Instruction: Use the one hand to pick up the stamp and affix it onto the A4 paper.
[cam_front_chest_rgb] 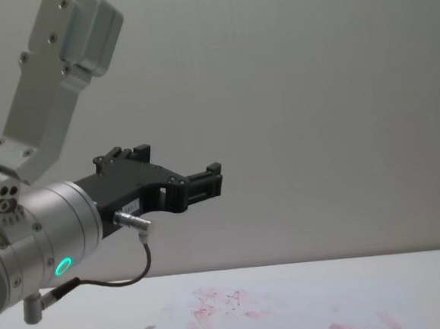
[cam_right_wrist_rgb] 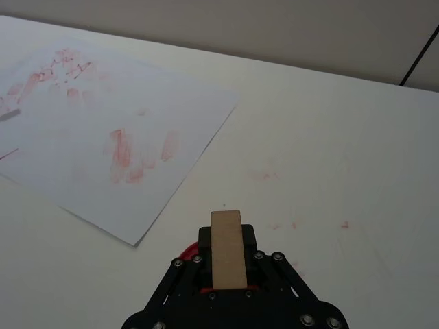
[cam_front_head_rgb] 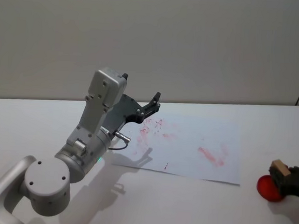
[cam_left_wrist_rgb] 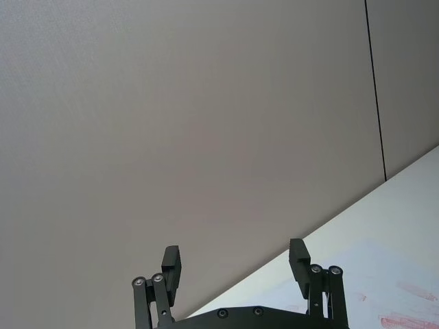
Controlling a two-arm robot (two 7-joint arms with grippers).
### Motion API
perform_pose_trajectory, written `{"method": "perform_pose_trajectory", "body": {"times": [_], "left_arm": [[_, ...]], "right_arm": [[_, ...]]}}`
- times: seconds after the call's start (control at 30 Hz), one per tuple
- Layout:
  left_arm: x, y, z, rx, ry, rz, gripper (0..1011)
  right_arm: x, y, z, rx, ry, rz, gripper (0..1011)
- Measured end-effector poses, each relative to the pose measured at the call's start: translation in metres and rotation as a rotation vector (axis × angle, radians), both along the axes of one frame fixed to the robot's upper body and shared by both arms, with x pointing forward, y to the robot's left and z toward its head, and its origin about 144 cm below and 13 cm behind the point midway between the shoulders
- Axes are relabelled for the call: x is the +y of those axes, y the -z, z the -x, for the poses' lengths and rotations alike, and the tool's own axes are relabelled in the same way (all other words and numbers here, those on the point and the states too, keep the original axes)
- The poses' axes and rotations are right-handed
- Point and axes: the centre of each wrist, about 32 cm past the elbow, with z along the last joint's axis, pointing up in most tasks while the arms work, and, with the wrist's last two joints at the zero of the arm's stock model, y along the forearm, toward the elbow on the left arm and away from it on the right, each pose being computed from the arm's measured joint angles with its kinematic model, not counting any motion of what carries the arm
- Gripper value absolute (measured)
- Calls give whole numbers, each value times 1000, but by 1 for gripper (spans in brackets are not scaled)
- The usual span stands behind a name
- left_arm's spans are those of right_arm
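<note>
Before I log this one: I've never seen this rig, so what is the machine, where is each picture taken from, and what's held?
It is a two-armed robot at a white table. Cameras sit on its head, chest and both wrists. The left gripper hangs open and raised above the left side of the A4 paper, which bears smudgy red prints. The right gripper, near the table's right edge beside the paper, is shut on the stamp, a small wooden block, over a red disc, probably an ink pad.
</note>
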Motion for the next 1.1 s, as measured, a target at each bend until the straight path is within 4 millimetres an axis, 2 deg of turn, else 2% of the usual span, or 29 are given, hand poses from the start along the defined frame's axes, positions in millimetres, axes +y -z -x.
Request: {"method": "perform_pose_trajectory", "body": {"times": [0.47,0.6,0.63,0.7,0.77,0.8,0.83,0.87,0.9,1.07,1.1], "left_arm": [[0,0,0,0,0,0,1001],[0,0,0,0,0,0,1001],[0,0,0,0,0,0,1001],[0,0,0,0,0,0,1001],[0,0,0,0,0,0,1001],[0,0,0,0,0,0,1001],[0,0,0,0,0,0,1001],[0,0,0,0,0,0,1001],[0,0,0,0,0,0,1001],[0,0,0,0,0,0,1001],[0,0,0,0,0,0,1001]], "right_arm": [[-8,4,5,30,-32,43,237],[-9,5,6,35,-36,49,350],[-9,5,6,35,-36,49,413],[-10,5,6,37,-38,51,434],[-10,5,6,38,-39,53,496],[-10,6,6,39,-39,54,557],[-10,6,6,39,-40,55,567],[-10,6,7,40,-40,55,635],[-10,6,7,40,-40,55,635],[-11,6,7,43,-42,58,809],[-11,6,7,43,-43,59,809]]}}
